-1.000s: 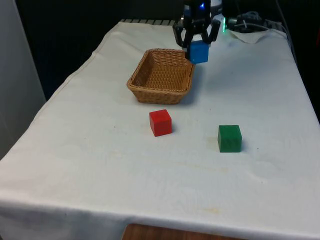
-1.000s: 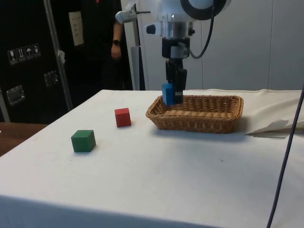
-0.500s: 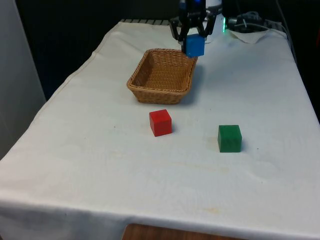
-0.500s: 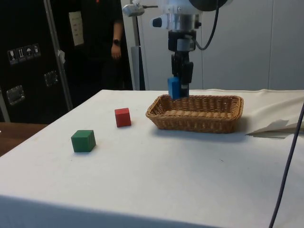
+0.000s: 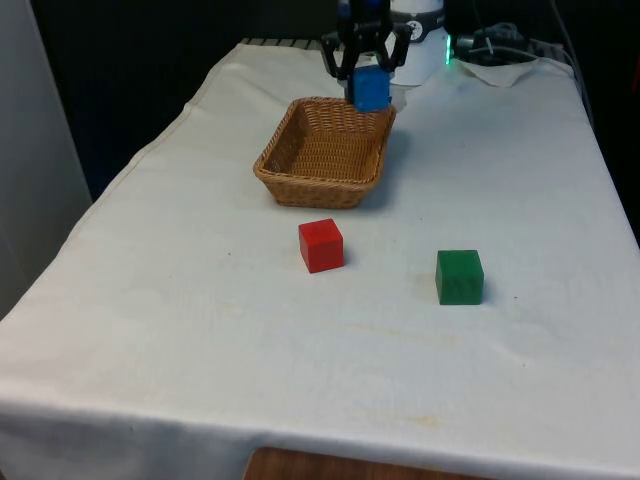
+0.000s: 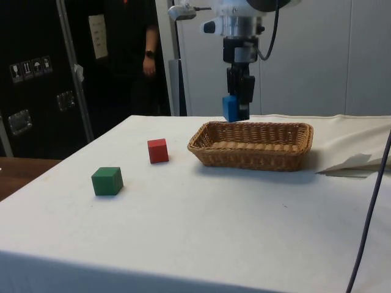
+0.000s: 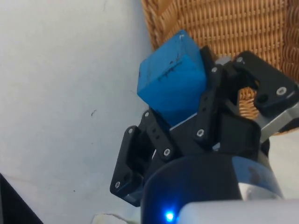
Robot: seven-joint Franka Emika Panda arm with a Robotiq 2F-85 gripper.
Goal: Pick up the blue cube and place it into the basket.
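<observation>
Pincer (image 5: 367, 78) squeezing 1 blue cube (image 5: 370, 88) tight, hanging up high, basket (image 5: 325, 152) just below, maybe under its edge.

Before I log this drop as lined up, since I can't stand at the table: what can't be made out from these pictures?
- Front view: the basket floor under its near wall is hidden by that wall.
- Side view: the basket's inside is partly hidden by its woven side; the blue cube is partly covered by the gripper.
- Wrist view: the cube's underside is hidden by the cube itself; most of the basket is cut off by the picture's edge.
- Whether the cube hangs over the basket's inside or over its rim: cannot tell.
</observation>
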